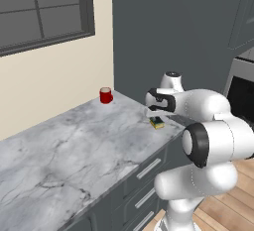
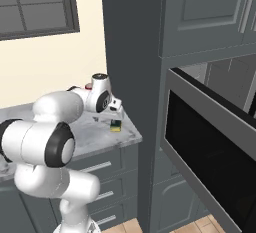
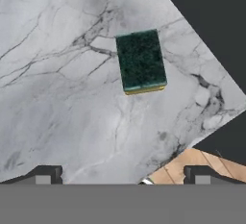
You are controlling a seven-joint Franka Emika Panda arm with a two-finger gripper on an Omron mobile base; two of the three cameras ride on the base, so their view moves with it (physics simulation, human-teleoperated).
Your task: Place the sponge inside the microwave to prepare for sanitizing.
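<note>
Dark tips of my gripper spread wide, nothing between them, hovering above the marble counter. Sponge lies flat, green side up, on the counter near its right front corner, apart from my fingers. Red mug sits far back by the wall. Microwave to the right w/ door swung open.

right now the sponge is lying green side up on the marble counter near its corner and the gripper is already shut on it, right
Not quite. The sponge does lie green side up on the marble counter near its corner, but the gripper is not shut on it. The hand view shows the two fingertips spread wide apart with the sponge lying free on the stone well ahead of them, untouched.
</note>
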